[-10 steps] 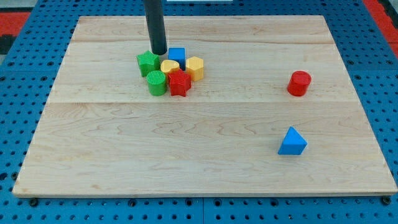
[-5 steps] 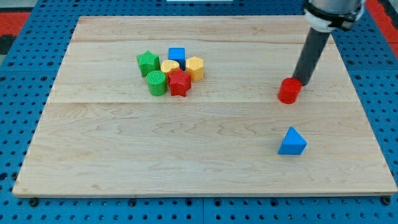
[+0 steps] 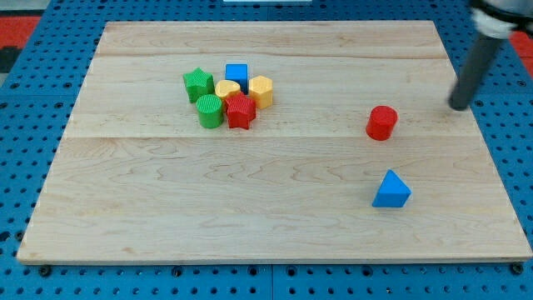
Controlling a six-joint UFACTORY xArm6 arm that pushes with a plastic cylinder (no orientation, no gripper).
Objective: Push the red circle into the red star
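Moving near the view's right edge, my tip (image 3: 459, 107) is low over the wooden bench (image 3: 250, 208) well apart from every block; the rod rises from it up and to the right, out of frame. No jaws on this rig, so nothing is gripped or held.

Nearest block: 1 red circle (image 3: 381, 122), to the left of the tip & slightly lower in the view, with a clear gap of bare wood between them. It stands alone, upright.

Below it, toward the view's bottom, sits 1 blue triangle (image 3: 391, 190), also on its own.

Far off at the view's upper left is a tight cluster of 6 blocks:
- 1 red star (image 3: 241, 111), at the cluster's lower right, touching its neighbours
- 1 green cylinder (image 3: 209, 110), just left of the red star
- 1 green star (image 3: 197, 84), top left
- 1 blue cube (image 3: 237, 75), top
- 1 yellow heart (image 3: 226, 88), middle
- 1 yellow hexagon-ish block (image 3: 261, 90), right side

Totals: 8 blocks; 2 red, 2 green, 2 blue, 2 yellow. Red circle & red star are well apart, w/ open bench between.
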